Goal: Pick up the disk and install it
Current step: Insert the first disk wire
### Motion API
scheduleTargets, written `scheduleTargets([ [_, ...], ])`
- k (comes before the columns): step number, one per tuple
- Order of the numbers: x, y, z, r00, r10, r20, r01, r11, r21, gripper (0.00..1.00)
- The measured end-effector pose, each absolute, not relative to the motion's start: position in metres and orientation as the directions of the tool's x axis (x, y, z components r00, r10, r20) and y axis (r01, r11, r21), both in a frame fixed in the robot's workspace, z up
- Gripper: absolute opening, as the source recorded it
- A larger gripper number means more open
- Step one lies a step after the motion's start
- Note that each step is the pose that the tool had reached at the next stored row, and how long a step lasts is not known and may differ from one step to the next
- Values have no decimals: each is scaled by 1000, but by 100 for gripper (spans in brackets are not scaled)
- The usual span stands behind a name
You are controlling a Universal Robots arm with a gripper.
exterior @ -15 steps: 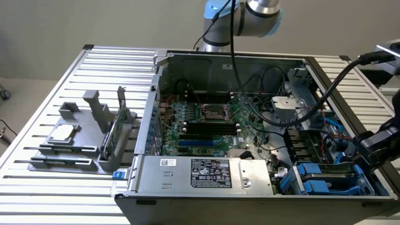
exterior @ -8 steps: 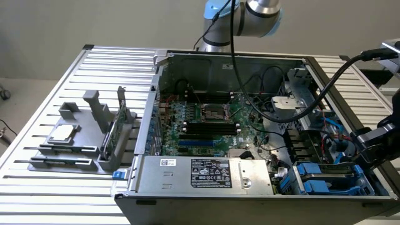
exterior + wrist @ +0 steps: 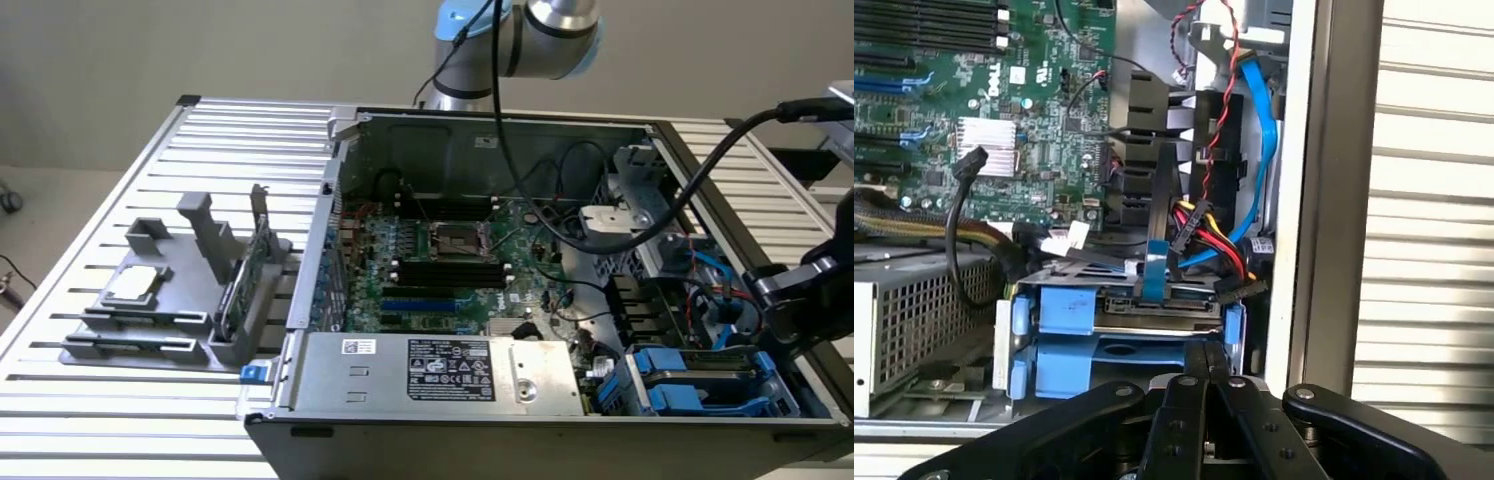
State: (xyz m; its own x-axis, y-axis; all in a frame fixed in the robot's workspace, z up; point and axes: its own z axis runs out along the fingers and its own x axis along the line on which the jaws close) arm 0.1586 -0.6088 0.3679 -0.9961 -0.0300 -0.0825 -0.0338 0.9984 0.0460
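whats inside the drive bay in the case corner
The disk in its blue carrier sits in the upper slot, a second carrier below. The shut gripper covers the lower slot's right part in the wrist view.

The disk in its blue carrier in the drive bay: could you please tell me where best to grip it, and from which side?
Probably by the blue carrier, on the two exposed ends flanking the disk, coming in through the open side of the case. The rest sits sunk in the bay, and cables crowd one long edge, so that side looks blocked.
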Motion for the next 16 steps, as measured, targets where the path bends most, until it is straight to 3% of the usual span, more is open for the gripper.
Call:
scheduleTargets([
  [16, 158, -609, 368, -987, 142, -79, 135, 987, 82, 11],
])
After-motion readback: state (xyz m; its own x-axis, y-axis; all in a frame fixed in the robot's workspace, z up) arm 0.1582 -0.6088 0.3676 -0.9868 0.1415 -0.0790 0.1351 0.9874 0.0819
